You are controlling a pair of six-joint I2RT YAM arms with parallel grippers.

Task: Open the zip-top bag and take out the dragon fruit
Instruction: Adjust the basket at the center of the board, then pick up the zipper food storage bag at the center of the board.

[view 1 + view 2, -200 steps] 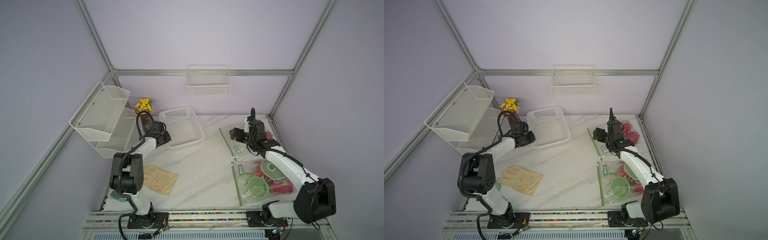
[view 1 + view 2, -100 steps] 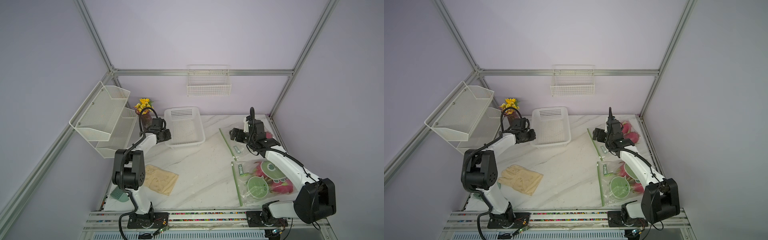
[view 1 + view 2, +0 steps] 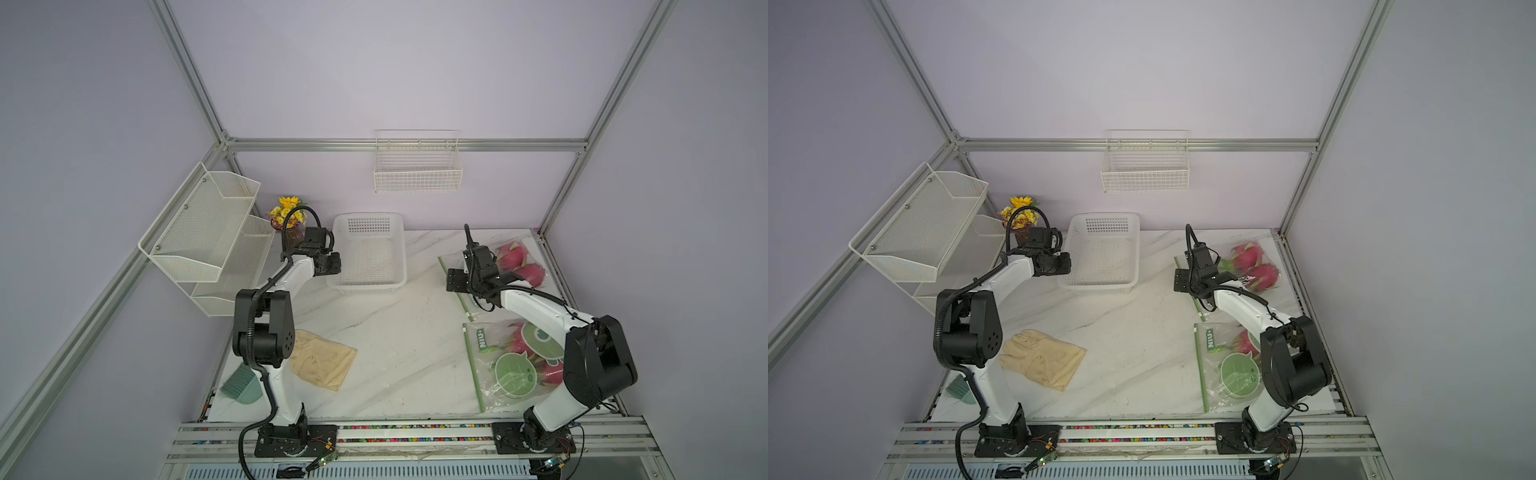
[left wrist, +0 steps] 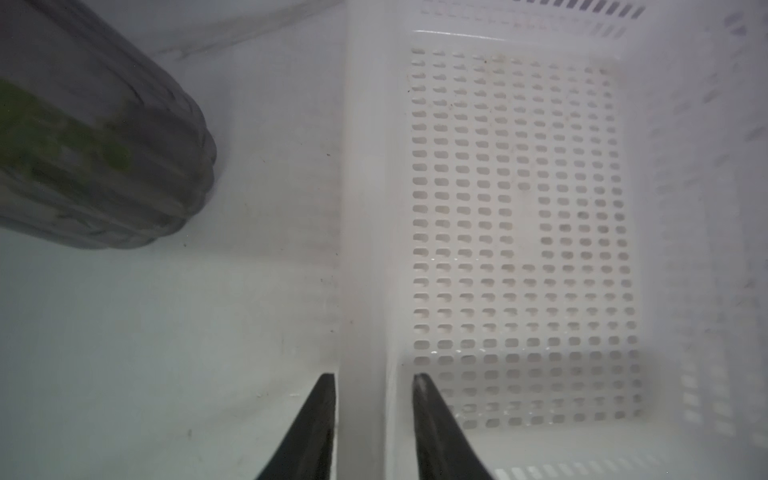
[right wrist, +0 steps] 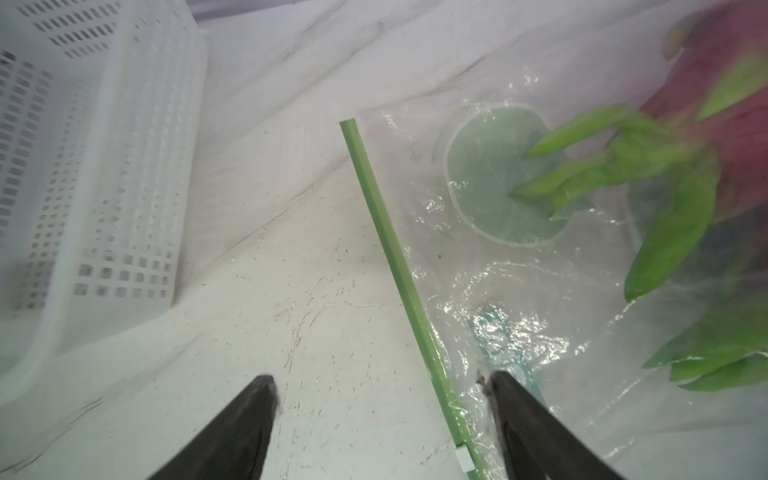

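We see a white marble tabletop (image 3: 395, 340) inside a metal-framed booth. A two-tier mesh shelf (image 3: 203, 224) hangs on the left wall. A white plastic basket (image 3: 365, 286) stands at the far middle of the tabletop.

Two clear zip-top bags lie on the right. Both the far bag (image 5: 519, 291) and the near bag (image 3: 511, 374) have a green zip strip along the left edge. A cream glove (image 3: 324, 365) lies at the near left.

The dragon fruit (image 3: 519, 264) is inside the bags. Two pink fruits sit in the far bag by the far right corner. More pink fruit shows through the near bag, partly hidden by the right arm.

The left tool (image 4: 374, 382) stands at the basket's left rim with its jaws apart, one finger outside the wall and one inside. The right tool (image 5: 382, 382) hovers over the far bag's zip strip (image 5: 386, 232). Its jaws are wide apart and clamp nothing, and the strip runs between them. Neither finger touches the plastic.
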